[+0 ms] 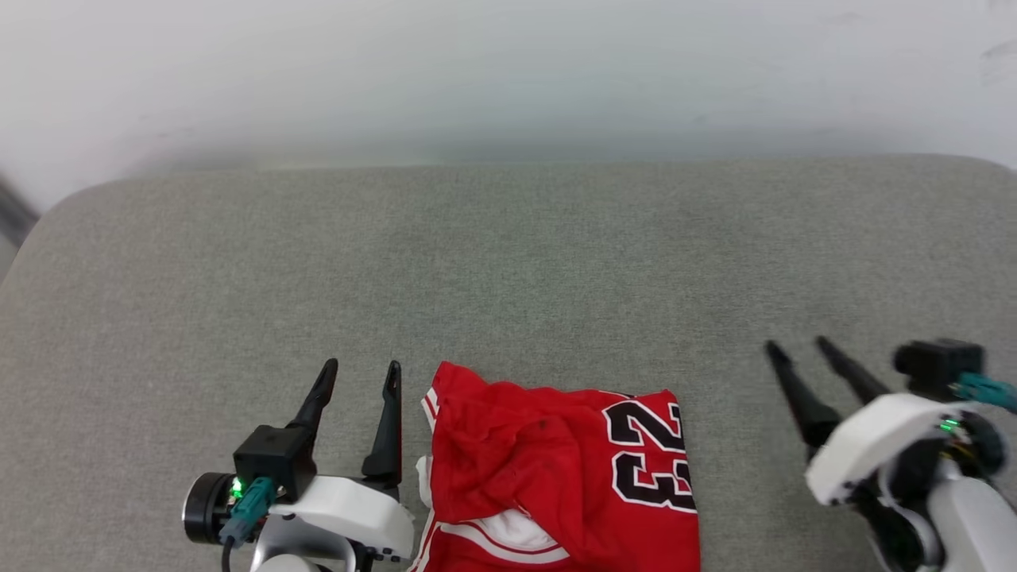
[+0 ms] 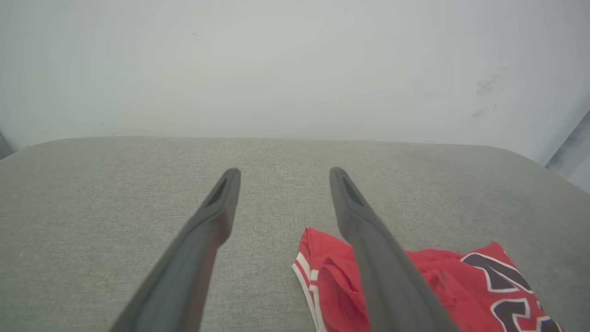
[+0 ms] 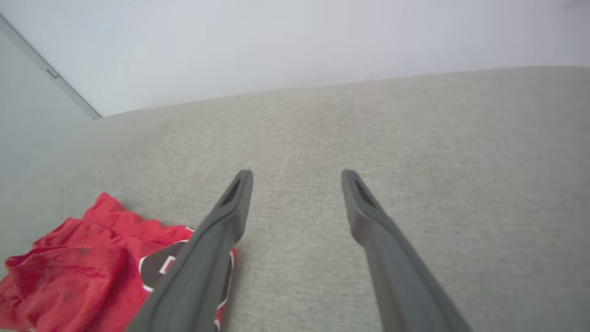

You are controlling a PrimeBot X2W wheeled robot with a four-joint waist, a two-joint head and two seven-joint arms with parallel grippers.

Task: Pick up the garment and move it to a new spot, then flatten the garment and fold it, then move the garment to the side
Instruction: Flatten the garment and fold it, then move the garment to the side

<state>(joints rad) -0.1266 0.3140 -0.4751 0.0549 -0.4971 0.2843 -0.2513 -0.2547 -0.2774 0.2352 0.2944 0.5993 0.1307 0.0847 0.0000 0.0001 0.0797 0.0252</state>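
The garment (image 1: 556, 469), a red jersey with black white-edged numbers and striped white trim, lies folded in a rough square at the near edge of the grey surface (image 1: 508, 262). My left gripper (image 1: 359, 372) stands open just left of it, fingers apart and empty. My right gripper (image 1: 797, 348) is open too, off to the garment's right with a stretch of bare fabric between. In the left wrist view the garment (image 2: 465, 286) sits partly behind the right finger of the left gripper (image 2: 283, 171). In the right wrist view the garment (image 3: 83, 267) lies at lower left, beside the empty right gripper (image 3: 297, 173).
The grey cushioned surface runs wide to the left, right and far side of the garment. A pale wall (image 1: 508, 71) rises behind its rounded far edge. A dark strip (image 1: 14, 210) shows at the far left.
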